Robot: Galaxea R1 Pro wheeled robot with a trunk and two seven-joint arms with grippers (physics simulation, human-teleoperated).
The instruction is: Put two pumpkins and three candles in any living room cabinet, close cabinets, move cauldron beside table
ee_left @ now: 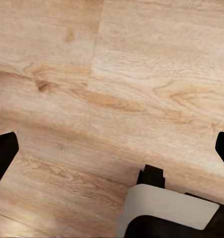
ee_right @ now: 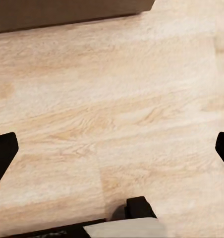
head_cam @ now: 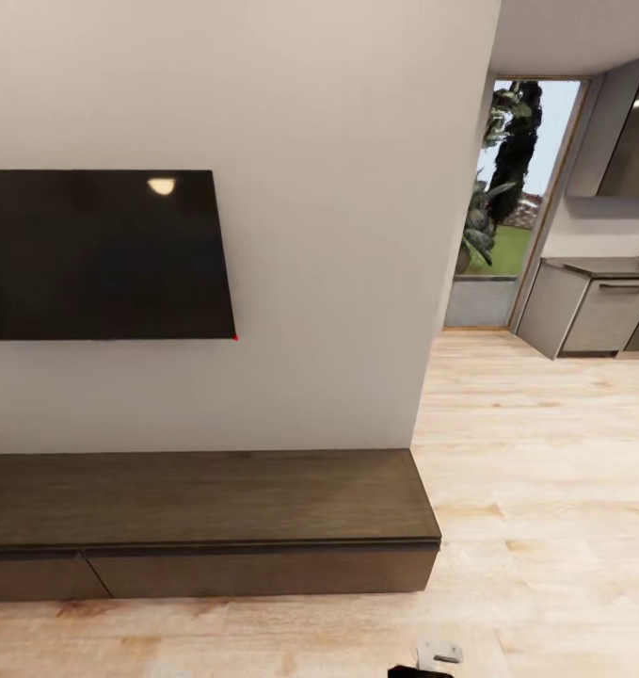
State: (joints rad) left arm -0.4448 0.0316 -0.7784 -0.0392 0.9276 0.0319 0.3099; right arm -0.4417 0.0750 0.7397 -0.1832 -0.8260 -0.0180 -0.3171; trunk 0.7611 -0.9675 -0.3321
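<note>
Dark cabinet [head_cam: 206, 523], drawers seemingly closed.

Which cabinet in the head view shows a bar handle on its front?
The grey kitchen cabinet beyond the doorway, with a horizontal bar handle. The long, low dark brown wooden TV console under the wall-mounted screen has plain, handle-less fronts.

1 cabinet [head_cam: 206, 527] w/ 2 drawer fronts, 1 TV [head_cam: 103, 254].

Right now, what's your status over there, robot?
Both end effectors open, empty, over bare wood floor. Cabinet ahead below the TV, drawer fronts shut. Nothing between me and it.
</note>
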